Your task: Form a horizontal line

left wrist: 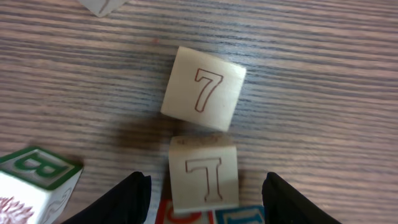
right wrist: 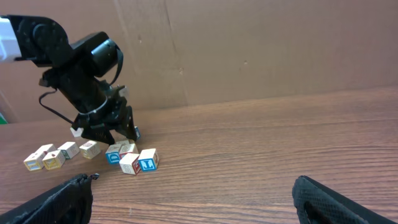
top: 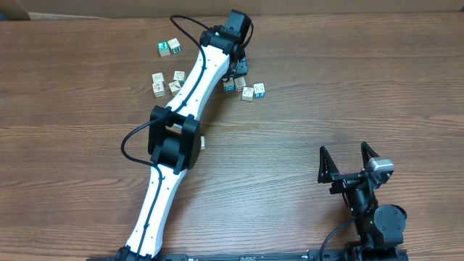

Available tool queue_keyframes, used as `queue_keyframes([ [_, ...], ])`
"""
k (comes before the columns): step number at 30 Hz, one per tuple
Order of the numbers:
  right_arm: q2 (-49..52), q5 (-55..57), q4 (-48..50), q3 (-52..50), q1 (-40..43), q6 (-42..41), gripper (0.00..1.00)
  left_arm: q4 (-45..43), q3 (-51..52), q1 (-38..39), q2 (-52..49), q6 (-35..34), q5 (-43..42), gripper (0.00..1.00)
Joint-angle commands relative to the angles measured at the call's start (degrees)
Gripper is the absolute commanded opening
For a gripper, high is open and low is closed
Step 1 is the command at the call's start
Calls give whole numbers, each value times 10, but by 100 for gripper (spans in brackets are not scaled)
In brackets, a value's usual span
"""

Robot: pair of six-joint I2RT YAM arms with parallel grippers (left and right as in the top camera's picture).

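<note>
Small pale wooden cubes lie in loose groups; no straight touching row shows in any view. My left gripper (top: 235, 71) is open and low over the right group (top: 248, 92) at the table's far middle. In the left wrist view its fingers (left wrist: 206, 186) straddle a pale "T" cube (left wrist: 204, 180) without touching it. A "7" cube (left wrist: 203, 89) lies just beyond, corner to edge with the "T" cube. A second loose group of pale cubes (top: 167, 82) lies to the left. My right gripper (top: 350, 156) is open and empty at the near right.
Two green-faced cubes (top: 169, 47) lie at the far left. A green "B" cube (left wrist: 34, 180) sits left of my left fingers. Red and blue faced cubes (left wrist: 239, 216) lie under the "T" cube's near edge. A cardboard wall (right wrist: 249, 50) backs the table.
</note>
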State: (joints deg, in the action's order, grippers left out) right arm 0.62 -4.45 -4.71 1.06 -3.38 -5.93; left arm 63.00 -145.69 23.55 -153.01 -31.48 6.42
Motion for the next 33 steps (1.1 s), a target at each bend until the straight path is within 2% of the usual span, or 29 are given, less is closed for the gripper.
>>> queue_keyframes([
  [1, -5, 3, 3, -6, 3, 2, 100, -3, -7, 3, -24, -5, 27, 55],
  [12, -5, 3, 3, -6, 3, 2, 100, -20, -7, -3, -25, -3, 41, 47],
  [19, -5, 3, 3, -6, 3, 2, 100, -24, -7, -3, -25, -2, 41, 38],
  [29, -5, 3, 3, -6, 3, 2, 100, 4, -40, -3, -24, -2, 41, 39],
  [33, -5, 3, 3, -6, 3, 2, 100, 16, -85, -3, -24, 27, 41, 40],
])
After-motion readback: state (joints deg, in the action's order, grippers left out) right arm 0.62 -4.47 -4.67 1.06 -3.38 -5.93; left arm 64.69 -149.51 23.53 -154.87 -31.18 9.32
